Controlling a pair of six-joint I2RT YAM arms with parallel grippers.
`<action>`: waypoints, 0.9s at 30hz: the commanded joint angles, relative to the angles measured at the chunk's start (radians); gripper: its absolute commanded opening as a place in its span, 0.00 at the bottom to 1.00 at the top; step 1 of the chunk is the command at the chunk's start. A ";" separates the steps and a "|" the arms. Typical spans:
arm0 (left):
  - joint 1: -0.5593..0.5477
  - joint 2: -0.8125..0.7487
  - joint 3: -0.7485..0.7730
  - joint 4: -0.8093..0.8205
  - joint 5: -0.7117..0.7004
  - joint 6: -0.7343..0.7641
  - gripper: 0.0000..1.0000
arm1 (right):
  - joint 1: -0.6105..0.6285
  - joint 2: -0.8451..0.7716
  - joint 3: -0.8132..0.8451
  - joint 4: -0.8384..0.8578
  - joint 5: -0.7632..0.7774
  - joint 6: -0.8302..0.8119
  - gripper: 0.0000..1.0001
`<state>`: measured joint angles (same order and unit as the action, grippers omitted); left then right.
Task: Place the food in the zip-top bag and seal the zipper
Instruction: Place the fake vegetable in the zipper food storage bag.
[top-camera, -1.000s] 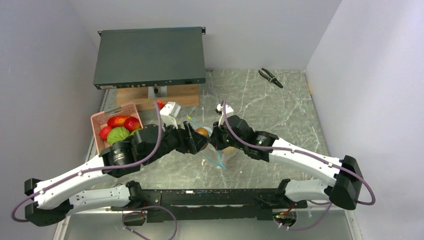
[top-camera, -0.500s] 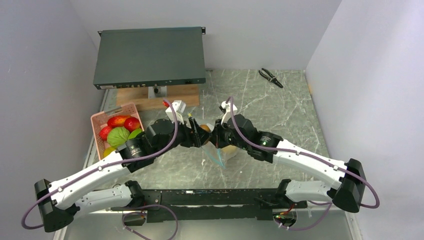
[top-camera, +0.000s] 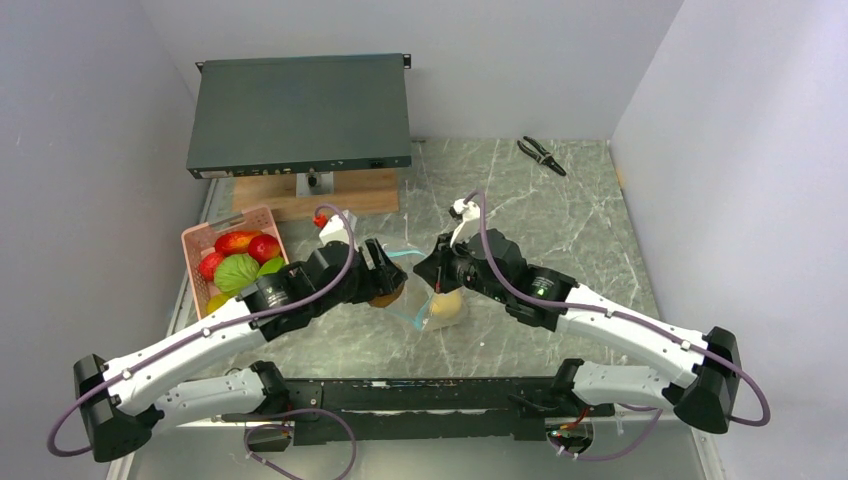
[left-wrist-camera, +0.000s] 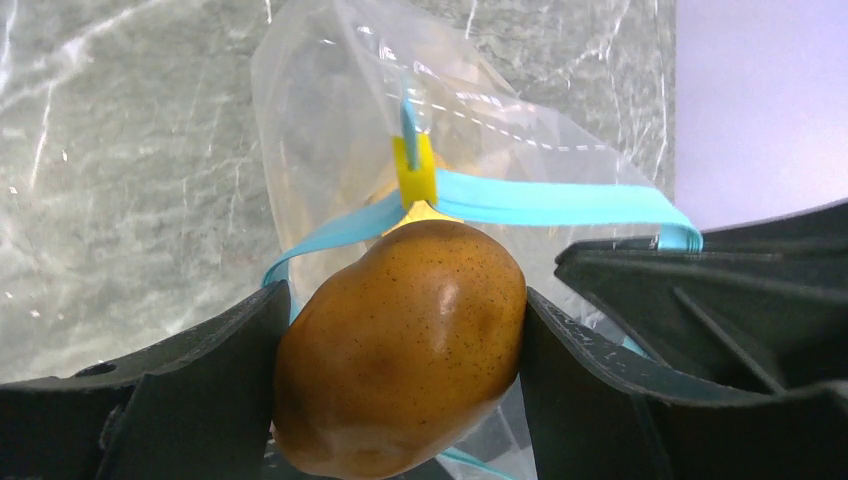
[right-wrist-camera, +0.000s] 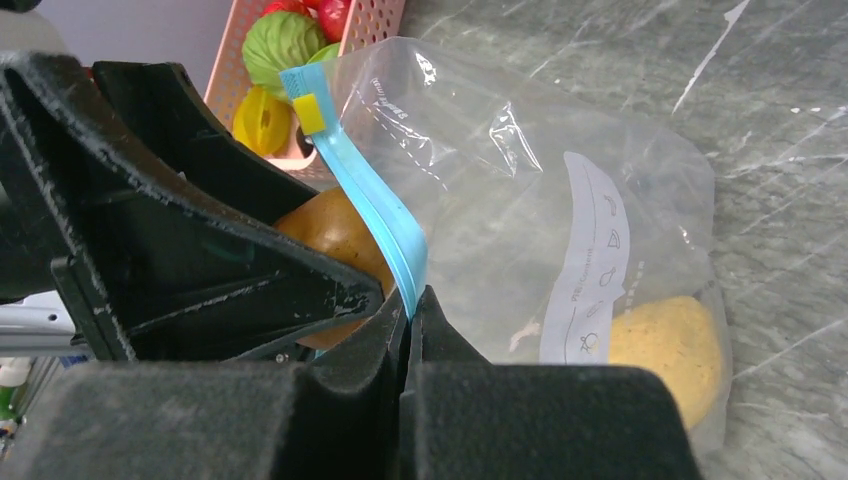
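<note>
Zip-top bag (right-wrist-camera: 520, 170) mid-table, mouth up | right gripper (right-wrist-camera: 410, 300) clenched on zipper (right-wrist-camera: 372, 205) | left gripper (left-wrist-camera: 405, 300) grasping brown speckled fruit (left-wrist-camera: 400, 340) at mouth | inside: yellow piece (right-wrist-camera: 672, 352) | remaining: pink basket (top-camera: 190, 243) food, sealing

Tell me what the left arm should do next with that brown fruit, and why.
Probably ease the left gripper forward so the brown fruit passes the zipper into the zip-top bag. The fruit sits right at the mouth, the right gripper pinches the zipper edge holding it up, and a yellow piece already lies inside.
</note>
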<state>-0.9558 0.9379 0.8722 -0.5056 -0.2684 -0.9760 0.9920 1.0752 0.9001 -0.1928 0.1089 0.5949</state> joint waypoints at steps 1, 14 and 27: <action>0.008 0.034 0.077 -0.098 -0.059 -0.224 0.00 | 0.004 0.000 -0.006 0.124 -0.045 -0.015 0.00; 0.029 0.092 0.137 -0.214 -0.114 -0.451 0.53 | 0.003 0.037 -0.015 0.175 -0.093 0.000 0.00; 0.038 0.052 0.129 -0.188 -0.074 -0.315 1.00 | 0.004 0.039 -0.015 0.154 -0.067 -0.012 0.00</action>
<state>-0.9241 1.0290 0.9897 -0.7013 -0.3389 -1.3239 0.9920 1.1202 0.8848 -0.0952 0.0357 0.5941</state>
